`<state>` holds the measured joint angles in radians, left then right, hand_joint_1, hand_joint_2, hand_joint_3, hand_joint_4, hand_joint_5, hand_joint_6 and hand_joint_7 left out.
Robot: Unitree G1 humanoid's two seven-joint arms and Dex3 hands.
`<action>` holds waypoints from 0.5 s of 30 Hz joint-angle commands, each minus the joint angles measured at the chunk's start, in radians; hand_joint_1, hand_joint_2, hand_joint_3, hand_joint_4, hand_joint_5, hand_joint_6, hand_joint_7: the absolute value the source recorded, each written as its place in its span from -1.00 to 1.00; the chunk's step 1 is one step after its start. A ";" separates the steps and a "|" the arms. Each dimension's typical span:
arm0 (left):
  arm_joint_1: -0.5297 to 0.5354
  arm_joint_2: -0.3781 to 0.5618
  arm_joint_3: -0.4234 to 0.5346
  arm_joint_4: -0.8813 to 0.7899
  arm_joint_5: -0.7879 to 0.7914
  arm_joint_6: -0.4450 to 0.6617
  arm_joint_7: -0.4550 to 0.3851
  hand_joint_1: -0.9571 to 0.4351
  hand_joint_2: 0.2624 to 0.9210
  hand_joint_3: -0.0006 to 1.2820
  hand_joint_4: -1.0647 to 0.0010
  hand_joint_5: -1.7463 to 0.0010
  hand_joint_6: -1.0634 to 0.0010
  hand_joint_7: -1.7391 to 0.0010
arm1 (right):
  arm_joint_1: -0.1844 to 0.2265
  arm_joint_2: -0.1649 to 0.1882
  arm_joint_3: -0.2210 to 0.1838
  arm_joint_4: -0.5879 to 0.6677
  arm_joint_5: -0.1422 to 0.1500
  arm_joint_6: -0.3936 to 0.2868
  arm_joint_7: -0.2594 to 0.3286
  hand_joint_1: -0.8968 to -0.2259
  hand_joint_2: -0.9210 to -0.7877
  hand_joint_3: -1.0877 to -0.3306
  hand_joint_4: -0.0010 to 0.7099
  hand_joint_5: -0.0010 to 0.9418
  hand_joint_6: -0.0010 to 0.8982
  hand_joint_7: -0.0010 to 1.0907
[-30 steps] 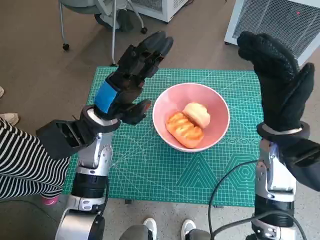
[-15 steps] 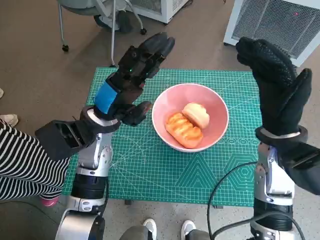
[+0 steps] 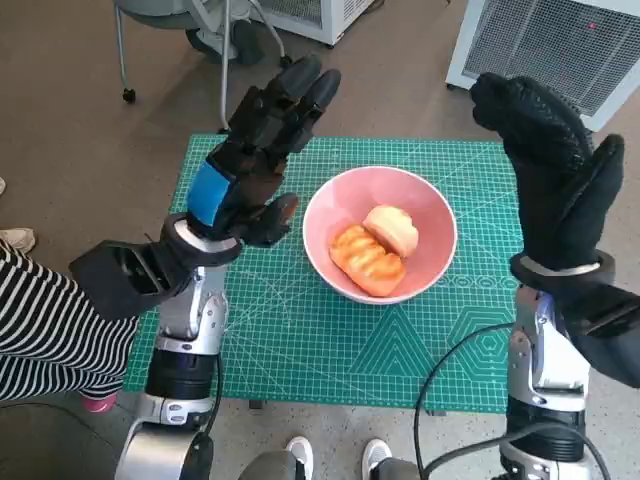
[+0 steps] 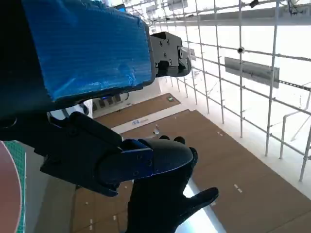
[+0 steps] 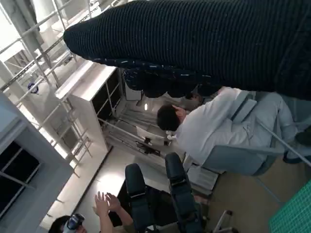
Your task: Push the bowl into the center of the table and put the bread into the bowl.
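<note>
- Head view: the pink bowl (image 3: 380, 233) sits near the middle of the green mat (image 3: 300, 330), and two pieces of bread (image 3: 378, 250) lie inside it. The left hand (image 3: 250, 165) is raised beside the bowl's left rim, fingers spread, holding nothing. The right hand (image 3: 550, 175) is raised over the mat's right edge, fingers apart and empty.
- Left wrist view: the left hand's fingers (image 4: 146, 160) are spread; beyond them the right hand (image 4: 163, 204) shows, spread too.
- Right wrist view: the glove (image 5: 194, 43) lies across the top; a seated person (image 5: 214, 126) is beyond it.

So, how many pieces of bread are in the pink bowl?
2, both inside the pink bowl: a glazed orange bread toward the robot and a pale round bread touching it behind. Nothing else seems hidden beneath.
</note>
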<state>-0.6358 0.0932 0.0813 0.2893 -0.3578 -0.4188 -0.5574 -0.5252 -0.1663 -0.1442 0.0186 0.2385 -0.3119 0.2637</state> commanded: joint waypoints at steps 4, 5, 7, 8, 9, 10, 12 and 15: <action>0.009 -0.010 0.009 -0.005 -0.012 -0.001 0.001 -0.64 1.00 -0.16 0.92 0.85 1.00 0.55 | 0.036 0.011 -0.001 -0.015 0.012 0.033 -0.009 -0.58 -1.00 0.17 -0.47 -0.98 -0.75 -0.26; 0.009 -0.011 0.009 -0.006 -0.013 0.000 0.000 -0.64 1.00 -0.17 0.92 0.85 1.00 0.55 | 0.037 0.012 -0.001 -0.017 0.011 0.034 -0.009 -0.58 -1.00 0.17 -0.46 -0.97 -0.75 -0.26; 0.010 -0.012 0.010 -0.006 -0.016 0.002 -0.003 -0.64 1.00 -0.17 0.92 0.85 1.00 0.55 | 0.039 0.013 -0.001 -0.020 0.011 0.037 -0.009 -0.58 -1.00 0.17 -0.46 -0.97 -0.74 -0.27; 0.010 -0.012 0.010 -0.006 -0.017 0.003 -0.003 -0.64 1.00 -0.18 0.92 0.85 1.00 0.55 | 0.039 0.014 -0.002 -0.022 0.011 0.039 -0.009 -0.58 -1.00 0.17 -0.45 -0.97 -0.74 -0.27; 0.011 -0.013 0.010 -0.007 -0.017 0.005 -0.004 -0.64 1.00 -0.19 0.92 0.85 1.00 0.55 | 0.040 0.015 -0.002 -0.023 0.011 0.040 -0.009 -0.58 -1.00 0.18 -0.45 -0.97 -0.74 -0.27; 0.011 -0.013 0.010 -0.007 -0.017 0.006 -0.004 -0.64 1.00 -0.19 0.93 0.84 1.00 0.55 | 0.041 0.015 -0.002 -0.024 0.011 0.041 -0.008 -0.58 -1.00 0.18 -0.45 -0.97 -0.74 -0.27; 0.013 -0.012 0.010 -0.008 -0.016 0.005 -0.005 -0.64 1.00 -0.20 0.93 0.84 1.00 0.55 | 0.043 0.016 -0.002 -0.025 0.010 0.041 -0.008 -0.58 -1.00 0.18 -0.45 -0.97 -0.74 -0.27; 0.013 -0.010 0.010 -0.006 -0.014 0.004 -0.006 -0.64 1.00 -0.20 0.93 0.84 1.00 0.55 | 0.047 0.018 -0.001 -0.026 0.008 0.039 -0.008 -0.58 -1.00 0.18 -0.45 -0.98 -0.73 -0.28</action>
<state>-0.6356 0.0807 0.0870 0.2895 -0.3646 -0.4186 -0.5589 -0.5061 -0.1533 -0.1449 -0.0074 0.2395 -0.2876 0.2636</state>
